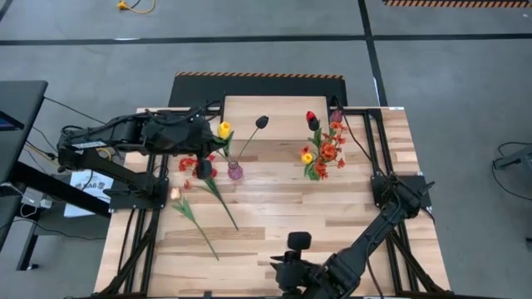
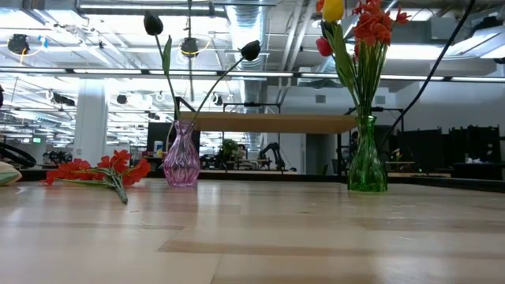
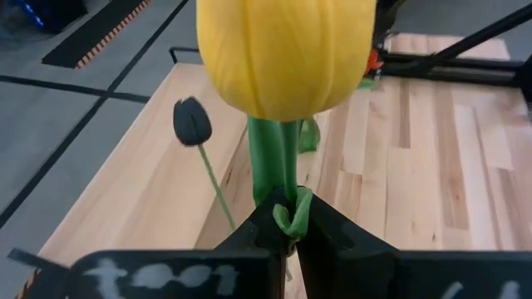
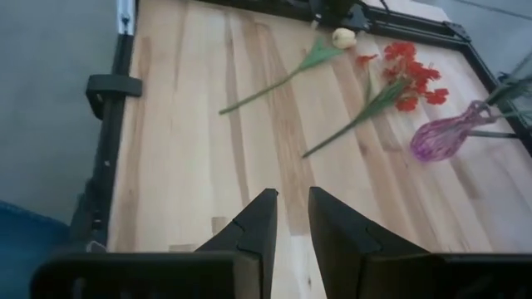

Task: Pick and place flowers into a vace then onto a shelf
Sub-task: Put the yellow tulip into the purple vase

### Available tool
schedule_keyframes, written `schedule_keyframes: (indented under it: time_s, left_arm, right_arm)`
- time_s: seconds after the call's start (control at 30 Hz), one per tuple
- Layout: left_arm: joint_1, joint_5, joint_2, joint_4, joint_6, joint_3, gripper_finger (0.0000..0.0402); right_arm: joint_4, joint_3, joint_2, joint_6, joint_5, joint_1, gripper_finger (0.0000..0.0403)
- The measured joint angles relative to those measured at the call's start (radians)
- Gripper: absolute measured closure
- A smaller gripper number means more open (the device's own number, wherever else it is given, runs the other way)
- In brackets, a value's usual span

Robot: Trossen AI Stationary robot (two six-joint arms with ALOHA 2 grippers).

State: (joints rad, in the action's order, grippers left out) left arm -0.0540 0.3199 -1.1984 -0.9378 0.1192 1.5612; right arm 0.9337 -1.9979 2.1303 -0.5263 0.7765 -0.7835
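Note:
My left gripper (image 1: 214, 133) is shut on a yellow tulip (image 1: 224, 129), high above the table's far left part, beside a purple vase (image 1: 235, 171) that holds two dark tulips (image 2: 251, 50). A green vase (image 2: 367, 162) on the right holds red, yellow and orange flowers (image 1: 320, 149). On the tabletop lie an orange-red spray (image 1: 193, 164) and a pale tulip (image 1: 175, 193) with a long stem. The shelf (image 1: 274, 116) stands at the far edge. My right gripper (image 1: 283, 264) hovers over the near edge, open by a narrow gap with nothing in it (image 4: 291, 218). My left gripper pinches the yellow tulip's green stem (image 3: 278, 178) just under the head between its two fingertips (image 3: 258, 228), with a bit of leaf (image 3: 293, 218) caught there. The fingers come from the table's left, slanting down. The tulip is lifted clear, head out beyond the fingertips.
A second loose green stem (image 1: 220, 203) lies slantwise on the boards below the purple vase. Black frame rails (image 1: 378, 149) run along both table sides. Bare boards (image 1: 332, 216) stretch between the vases and the near edge.

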Motion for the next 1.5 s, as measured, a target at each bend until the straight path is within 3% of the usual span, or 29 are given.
schedule_keyframes:
  time_s: [1.5]
  left_arm:
    - [0.098,-0.025,-0.065,-0.045,-0.004,-0.013,0.0400]
  right_arm:
    - [-0.006,0.039,-0.001,-0.043,0.017,0.001,0.0340]
